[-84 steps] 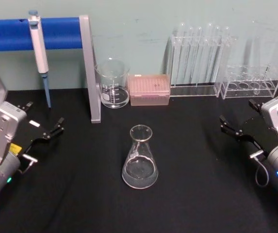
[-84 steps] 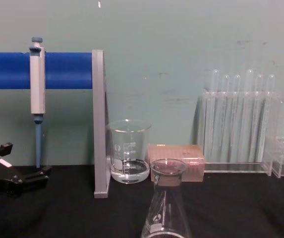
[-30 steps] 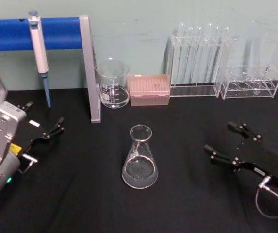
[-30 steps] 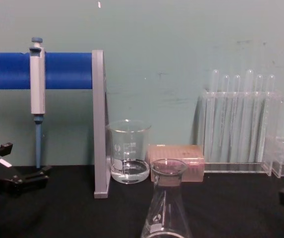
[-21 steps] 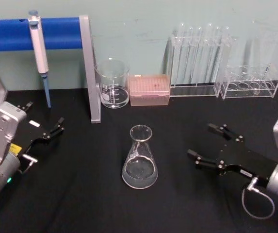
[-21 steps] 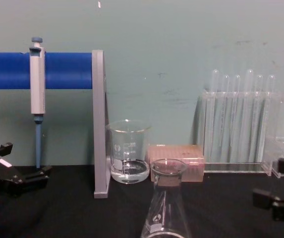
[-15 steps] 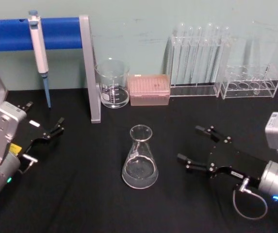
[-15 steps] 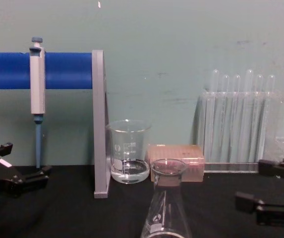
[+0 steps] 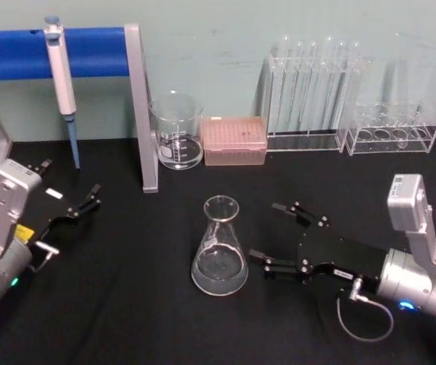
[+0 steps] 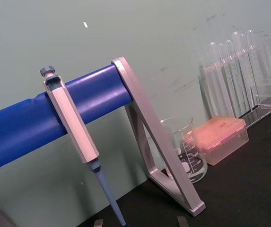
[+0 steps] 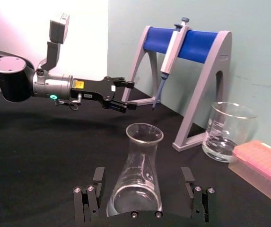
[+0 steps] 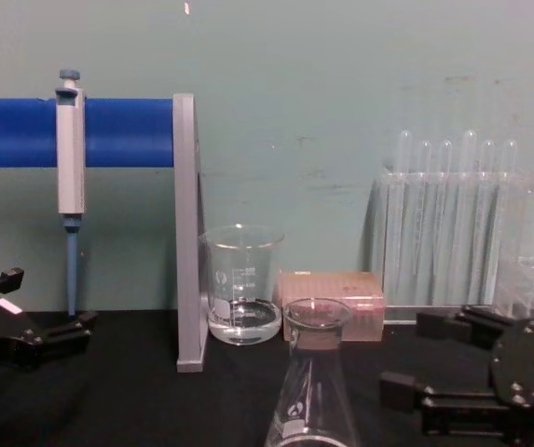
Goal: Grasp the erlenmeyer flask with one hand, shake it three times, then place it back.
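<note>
The erlenmeyer flask [image 9: 219, 247], clear glass with a wide base and narrow neck, stands upright at the middle of the black table. It also shows in the chest view [image 12: 311, 382]. My right gripper [image 9: 265, 230] is open just to the flask's right, low over the table, fingertips a short gap from the glass. In the right wrist view the flask [image 11: 144, 135] stands in line with the gap between the two fingers [image 11: 99, 176]. My left gripper [image 9: 71, 176] is parked open at the table's left, empty.
Behind the flask stand a glass beaker [image 9: 176, 133] and a pink tip box [image 9: 234, 141]. A pipette [image 9: 60, 68] hangs on the blue-barred stand [image 9: 140, 114] at back left. Test tube racks [image 9: 313, 91] line the back right.
My right gripper has swung in from the table's right edge toward the flask, staying open. The flask and the left arm have not moved.
</note>
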Controlling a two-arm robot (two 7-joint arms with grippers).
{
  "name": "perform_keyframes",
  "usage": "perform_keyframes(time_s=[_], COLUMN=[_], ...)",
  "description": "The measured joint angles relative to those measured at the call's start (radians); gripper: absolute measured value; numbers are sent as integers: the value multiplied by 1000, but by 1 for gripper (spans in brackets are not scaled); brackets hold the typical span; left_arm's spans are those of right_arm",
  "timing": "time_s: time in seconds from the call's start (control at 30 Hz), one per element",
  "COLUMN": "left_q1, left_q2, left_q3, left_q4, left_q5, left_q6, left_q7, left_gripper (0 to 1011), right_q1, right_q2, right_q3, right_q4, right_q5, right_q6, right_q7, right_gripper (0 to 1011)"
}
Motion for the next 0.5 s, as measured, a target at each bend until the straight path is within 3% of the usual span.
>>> perform_keyframes(time_s=[0.5], left_q1=[0], left_q2=[0], left_q3=[0], left_q4=[0], left_q5=[0], left_q6=[0], left_q7=[0], left_gripper=[1001], right_q1=[102], right_q2=[-56], right_q3=[-53], right_q4=[111], right_q5=[13], right_q6=[-13], right_q7=[68], right_gripper=[1003])
